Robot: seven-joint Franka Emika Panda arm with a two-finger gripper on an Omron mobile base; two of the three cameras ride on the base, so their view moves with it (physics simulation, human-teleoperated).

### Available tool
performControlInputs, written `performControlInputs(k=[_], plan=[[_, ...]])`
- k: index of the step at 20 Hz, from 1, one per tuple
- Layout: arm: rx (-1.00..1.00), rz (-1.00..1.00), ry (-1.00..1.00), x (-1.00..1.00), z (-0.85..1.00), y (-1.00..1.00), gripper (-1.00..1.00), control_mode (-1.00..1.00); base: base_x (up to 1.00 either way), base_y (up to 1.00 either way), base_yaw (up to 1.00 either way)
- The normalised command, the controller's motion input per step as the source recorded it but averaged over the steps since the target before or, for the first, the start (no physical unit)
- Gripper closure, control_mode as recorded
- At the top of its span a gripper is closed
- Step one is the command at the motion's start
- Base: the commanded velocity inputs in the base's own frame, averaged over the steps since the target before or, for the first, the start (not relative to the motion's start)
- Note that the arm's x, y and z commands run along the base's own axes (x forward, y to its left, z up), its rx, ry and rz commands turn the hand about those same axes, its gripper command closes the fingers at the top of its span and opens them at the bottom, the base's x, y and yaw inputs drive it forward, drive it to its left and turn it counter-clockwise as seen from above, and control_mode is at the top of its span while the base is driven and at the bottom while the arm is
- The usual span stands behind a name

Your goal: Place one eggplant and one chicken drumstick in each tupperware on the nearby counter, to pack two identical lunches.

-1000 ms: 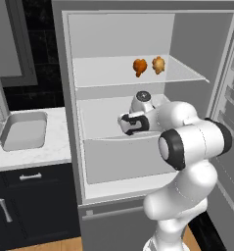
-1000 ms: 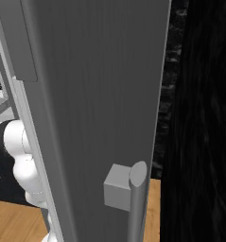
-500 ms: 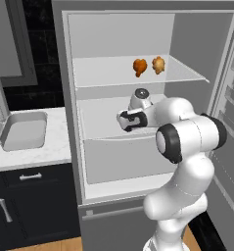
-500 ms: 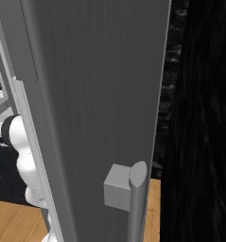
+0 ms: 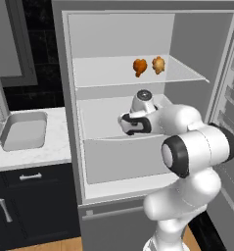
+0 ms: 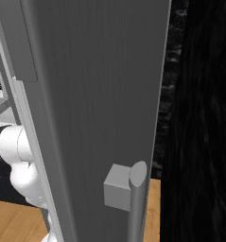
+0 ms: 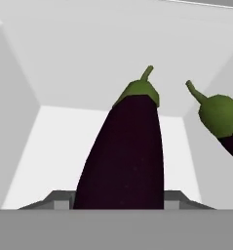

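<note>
- Fridge (image 5: 138, 44) stands open; the hand (image 5: 130, 125) stays inside its middle shelf, pose barely changed.
- Eggplant (image 7: 125, 156) sits between the fingers; I cannot tell whether it is gripped.
- Second eggplant (image 7: 220, 117) lies to its right.

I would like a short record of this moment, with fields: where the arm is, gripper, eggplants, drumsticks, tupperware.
arm position: reaching into the open fridge, hand over the middle shelf
gripper: closing around the near eggplant; a firm grip cannot be confirmed
eggplants: near eggplant lies between the finger tips, second eggplant beside it, both in the fridge
chicken drumsticks: two on the upper fridge shelf
tupperware: two trays on the counter left of the fridge, one partly out of view, nothing seen in them
</note>
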Motion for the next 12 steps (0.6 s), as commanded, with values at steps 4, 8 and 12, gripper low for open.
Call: performControlInputs(k=[4, 8, 12], plan=[[0.0, 0.04, -0.06, -1.0, 0.3, 0.0, 1.0, -1.0, 0.0, 0.0, 0.0], [0.0, 0.03, 0.03, -0.96, 0.93, 0.0, 1.0, -1.0, 0.0, 0.0, 0.0], [0.0, 0.02, 0.21, -0.76, 1.0, -0.02, 1.0, -1.0, 0.0, 0.0, 0.0]])
